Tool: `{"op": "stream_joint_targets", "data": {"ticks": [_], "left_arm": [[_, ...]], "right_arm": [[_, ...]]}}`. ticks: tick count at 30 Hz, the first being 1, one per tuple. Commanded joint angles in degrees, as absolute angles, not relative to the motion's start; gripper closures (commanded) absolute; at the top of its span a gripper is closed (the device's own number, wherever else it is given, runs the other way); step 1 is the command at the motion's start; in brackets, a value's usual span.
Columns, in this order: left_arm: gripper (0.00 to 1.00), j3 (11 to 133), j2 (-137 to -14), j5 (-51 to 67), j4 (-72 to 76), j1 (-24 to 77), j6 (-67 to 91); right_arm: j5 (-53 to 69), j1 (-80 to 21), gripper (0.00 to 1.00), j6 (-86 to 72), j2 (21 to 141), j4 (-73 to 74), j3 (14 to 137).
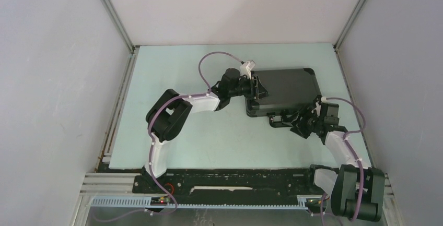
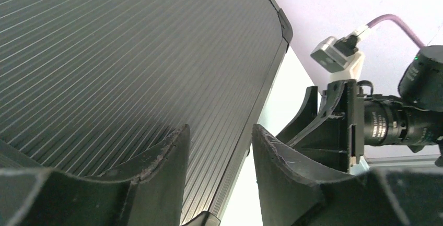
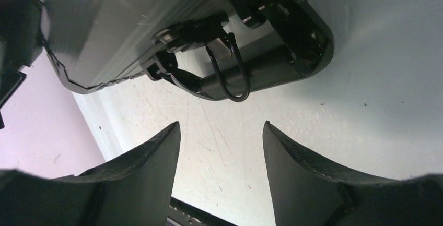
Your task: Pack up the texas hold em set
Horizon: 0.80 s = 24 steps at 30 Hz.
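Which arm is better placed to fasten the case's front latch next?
Right, probably. The right claw, open, faces the latch on the case front; the left claw sits at the case's side edge.

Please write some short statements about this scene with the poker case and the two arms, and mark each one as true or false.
1. The black case lies flat on the table, with its broad ribbed face up. True.
2. The right gripper holds a card deck. False: its fingers stand apart with nothing between them.
3. In the top view, the left gripper is at the left end of the case. True.
4. Loose chips lie on the table beside the case. False: no chips show in any view.
5. The right gripper is at the far side of the case. False: it is at the near side, by the wire latch.
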<state>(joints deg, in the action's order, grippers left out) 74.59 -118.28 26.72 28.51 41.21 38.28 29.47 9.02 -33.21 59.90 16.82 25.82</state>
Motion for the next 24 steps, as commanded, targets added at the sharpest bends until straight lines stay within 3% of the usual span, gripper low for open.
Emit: {"op": "stream_joint_targets", "data": {"ticks": [1, 24], "left_arm": [[0.47, 72.63, -119.74, 24.71, 21.55, 40.85, 35.58], [0.48, 72.51, -118.3, 22.86, 20.23, 40.86, 33.18]], "right_arm": [[32.6, 8.22, 0.35, -36.52, 62.54, 8.33, 23.57], [30.47, 7.38, 0.49, -48.03, 63.89, -11.58, 18.83]]}}
